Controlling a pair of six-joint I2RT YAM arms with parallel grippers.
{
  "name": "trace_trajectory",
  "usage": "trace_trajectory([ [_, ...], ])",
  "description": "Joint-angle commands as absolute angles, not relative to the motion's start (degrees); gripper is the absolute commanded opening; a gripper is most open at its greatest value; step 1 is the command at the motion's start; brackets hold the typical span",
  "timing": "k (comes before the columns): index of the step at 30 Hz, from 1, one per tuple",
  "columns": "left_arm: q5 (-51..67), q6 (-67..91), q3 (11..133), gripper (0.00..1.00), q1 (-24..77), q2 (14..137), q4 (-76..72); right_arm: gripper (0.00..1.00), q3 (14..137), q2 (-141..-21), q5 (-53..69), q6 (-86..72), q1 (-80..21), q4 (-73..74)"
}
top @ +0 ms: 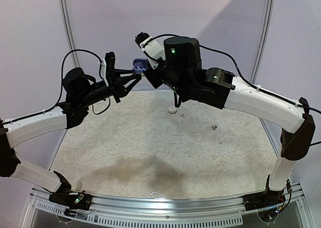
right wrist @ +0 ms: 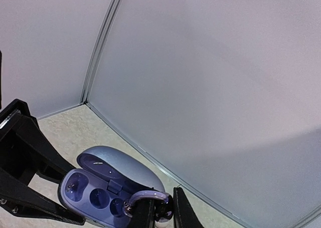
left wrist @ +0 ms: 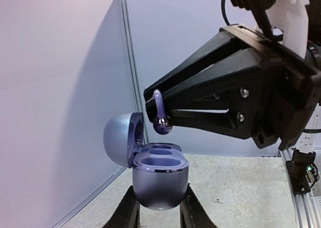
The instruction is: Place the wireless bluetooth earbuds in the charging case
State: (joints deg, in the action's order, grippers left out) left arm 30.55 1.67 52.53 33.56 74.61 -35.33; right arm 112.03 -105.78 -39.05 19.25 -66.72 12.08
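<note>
Case (left wrist: 159,180): lilac, egg-shaped, held up in the air well above the surface (top: 150,158). Lid (left wrist: 118,140) is flipped open, sockets face up.
Left end effector (left wrist: 160,200): clamped on the case's lower shell, one finger on each side.
Right end effector (right wrist: 163,213): pinched shut on an earbud, tips right over the open case.
Earbud (left wrist: 159,115): lilac with a shiny dark tip, stem pointing up-ish. It hangs just above the sockets with a small gap showing in the left wrist view, so it isn't seated.
Arms: both reach in from their own sides and meet tip to tip near the back wall, about mid-width.
Surface: beige and speckled. There's a small white round bit (top: 172,109) below the right arm and a few grey specks (top: 214,127) further right, too tiny to tell what they are.
</note>
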Motion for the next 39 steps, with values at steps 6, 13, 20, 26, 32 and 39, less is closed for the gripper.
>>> trace_trajectory([
  [6, 30.1, 1.2, 52.1, 0.00, 33.5, 73.4, -37.3, 0.06, 112.8, -100.1, -39.1, 13.1, -66.3, 13.7],
  [13, 29.6, 1.1, 51.6, 0.00, 33.1, 72.6, -37.1, 0.05, 113.0, -96.9, -32.1, -14.5, -55.6, 42.9],
  [20, 29.5, 0.9, 51.3, 0.00, 33.0, 72.2, -36.6, 0.00, 100.9, -102.5, -11.6, -38.4, -47.3, 64.1],
  [26, 30.0, 1.0, 51.3, 0.00, 33.0, 72.1, -36.8, 0.00, 91.8, -110.5, -0.9, -40.7, -47.3, 65.3],
  [32, 30.0, 1.0, 51.0, 0.00, 33.0, 71.7, -36.8, 0.03, 86.4, -113.4, 5.1, -41.6, -47.2, 60.5],
  [39, 30.0, 1.0, 50.9, 0.00, 32.9, 71.5, -36.9, 0.12, 85.2, -117.1, 4.8, -41.7, -47.2, 60.7],
])
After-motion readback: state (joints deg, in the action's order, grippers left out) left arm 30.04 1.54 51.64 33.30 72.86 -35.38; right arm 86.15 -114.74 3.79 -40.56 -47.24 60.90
